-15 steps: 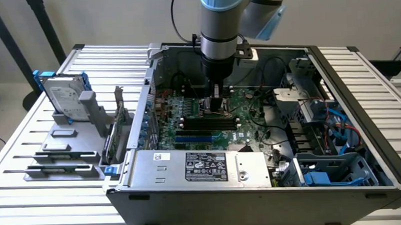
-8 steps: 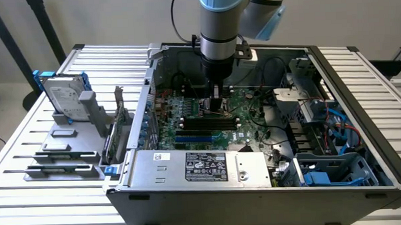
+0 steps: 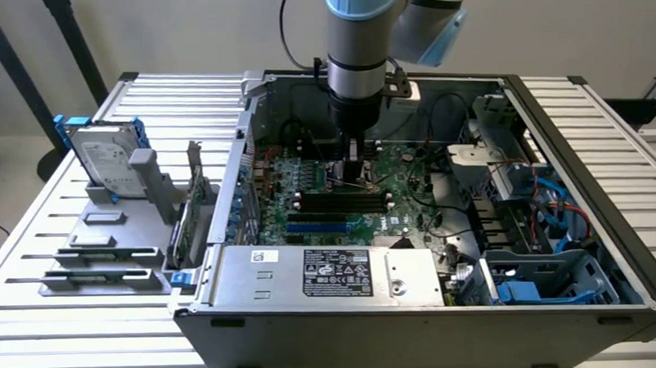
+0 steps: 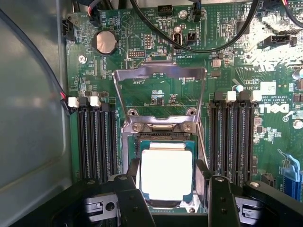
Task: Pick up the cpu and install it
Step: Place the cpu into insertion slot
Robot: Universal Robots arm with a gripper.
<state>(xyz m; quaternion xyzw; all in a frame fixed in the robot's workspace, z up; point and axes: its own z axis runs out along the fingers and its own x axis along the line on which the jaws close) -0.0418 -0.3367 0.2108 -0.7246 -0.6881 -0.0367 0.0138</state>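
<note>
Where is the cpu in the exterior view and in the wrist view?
Exterior view: hidden under the gripper, mid-motherboard.
Wrist view: the cpu is held in the gripper, over the socket.
Shared landmark: the black memory slots beside the socket.

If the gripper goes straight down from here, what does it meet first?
Probably the open socket on the motherboard: the gripper points down with the cpu between its fingers, right over it. How much gap remains is unclear.
</note>
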